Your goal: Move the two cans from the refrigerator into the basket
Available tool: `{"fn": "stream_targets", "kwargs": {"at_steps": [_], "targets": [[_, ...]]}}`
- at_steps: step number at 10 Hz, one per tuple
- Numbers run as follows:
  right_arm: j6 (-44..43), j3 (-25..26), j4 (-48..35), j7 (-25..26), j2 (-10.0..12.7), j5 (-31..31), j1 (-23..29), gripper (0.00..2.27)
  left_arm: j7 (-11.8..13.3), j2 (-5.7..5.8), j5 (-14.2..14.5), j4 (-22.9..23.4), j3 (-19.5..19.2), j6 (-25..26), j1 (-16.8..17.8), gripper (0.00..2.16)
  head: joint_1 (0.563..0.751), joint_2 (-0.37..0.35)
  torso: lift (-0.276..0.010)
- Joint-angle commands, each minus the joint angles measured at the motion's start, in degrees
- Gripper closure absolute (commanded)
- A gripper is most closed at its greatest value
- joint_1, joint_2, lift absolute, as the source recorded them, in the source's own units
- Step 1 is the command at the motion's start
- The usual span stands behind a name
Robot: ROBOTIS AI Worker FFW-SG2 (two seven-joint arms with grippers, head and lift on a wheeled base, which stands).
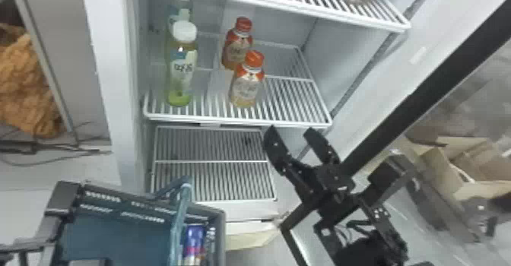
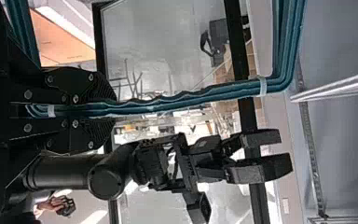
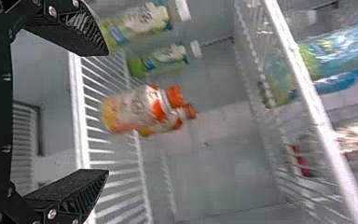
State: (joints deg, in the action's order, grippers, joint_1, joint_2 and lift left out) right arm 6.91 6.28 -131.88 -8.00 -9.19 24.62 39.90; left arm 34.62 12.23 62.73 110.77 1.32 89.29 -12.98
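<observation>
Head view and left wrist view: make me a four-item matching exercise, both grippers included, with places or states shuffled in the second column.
Column one
1. Can
2. Front white-capped bottle
3. Right gripper
4. Left gripper

Column two
A. Open, holding nothing
B. Closed on the basket's handle
C. Inside the basket
D. Upright on a refrigerator shelf, to the left of the orange-capped bottles

Right pairs: 1-C, 2-D, 3-A, 4-B
</observation>
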Motion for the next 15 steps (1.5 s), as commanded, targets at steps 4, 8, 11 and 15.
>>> {"fn": "stream_targets", "kwargs": {"at_steps": [4, 8, 11, 15], "targets": [[-22.2, -2.7, 9.0, 4.5, -0.2, -6.6, -0.9, 0.13, -0.6, -0.01, 0.2, 0.0, -0.3, 0.7, -0.4, 1.21, 0.695, -0.35, -0.266], [-23.4, -4.2, 13.0, 6.4, -0.4, -6.7, -1.8, 0.13, -0.8, -0.01, 0.7, 0.0, -0.1, 0.7, -0.4, 1.21, 0.695, -0.35, -0.266], [-23.4, -4.2, 12.8, 6.4, -0.4, -6.8, -1.8, 0.13, -0.8, -0.01, 0.9, 0.0, 0.1, 0.7, -0.4, 1.21, 0.695, -0.35, -0.266], [-23.4, -4.1, 12.4, 6.4, -0.4, -6.8, -1.5, 0.13, -0.8, -0.1, 0.9, -0.2, -0.1, 0.7, -0.7, 1.21, 0.695, -0.35, -0.266]]}}
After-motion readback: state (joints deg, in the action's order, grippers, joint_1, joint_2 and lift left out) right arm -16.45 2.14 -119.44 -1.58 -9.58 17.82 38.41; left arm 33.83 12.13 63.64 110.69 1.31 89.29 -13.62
